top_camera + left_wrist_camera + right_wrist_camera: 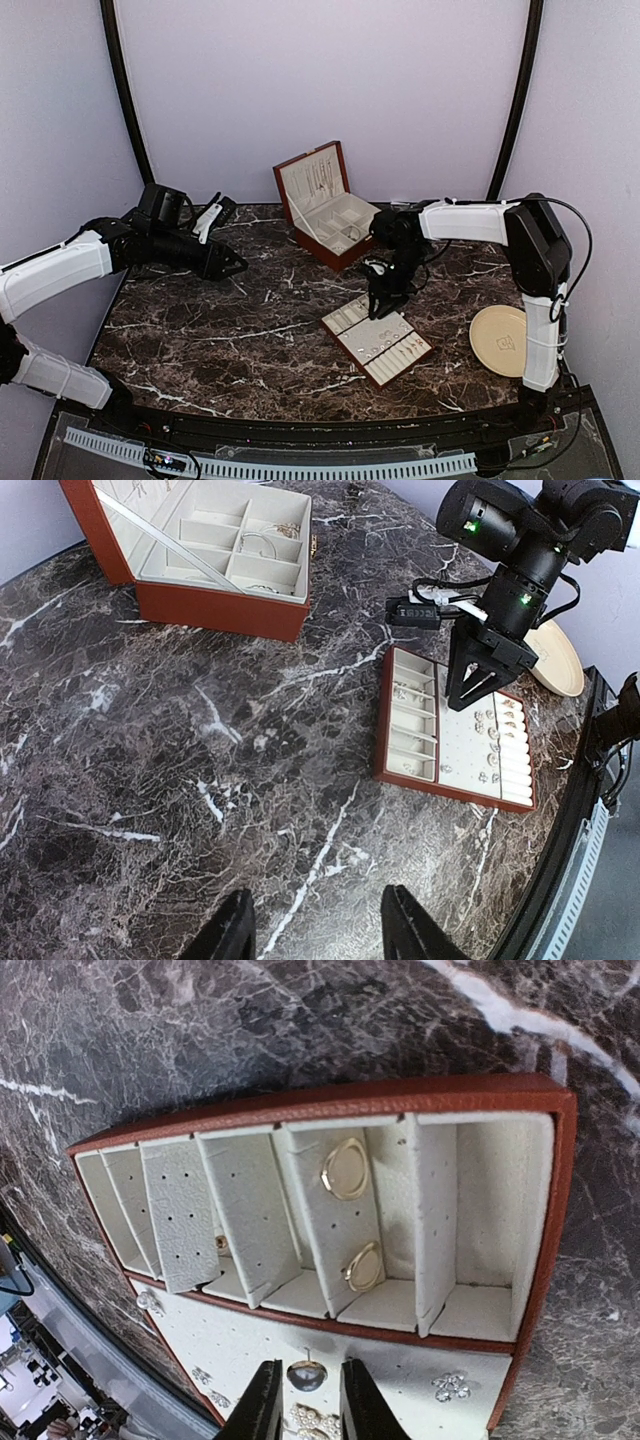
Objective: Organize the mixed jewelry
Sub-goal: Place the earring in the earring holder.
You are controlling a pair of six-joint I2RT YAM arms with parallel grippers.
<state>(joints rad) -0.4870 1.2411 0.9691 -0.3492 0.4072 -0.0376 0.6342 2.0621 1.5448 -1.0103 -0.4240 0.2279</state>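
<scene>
Dark marble worktop below, and the right gripper hung low over the cream-lined tray, jaws narrow around a small round stud, gripped or loose I could not tell, so a slow, straight lift looked wisest, sparing the neighbouring pieces.

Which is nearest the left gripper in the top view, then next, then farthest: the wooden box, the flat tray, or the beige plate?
From the left gripper:
1. The wooden box, back centre.
2. The flat tray, front centre.
3. The beige plate, far right.
</scene>
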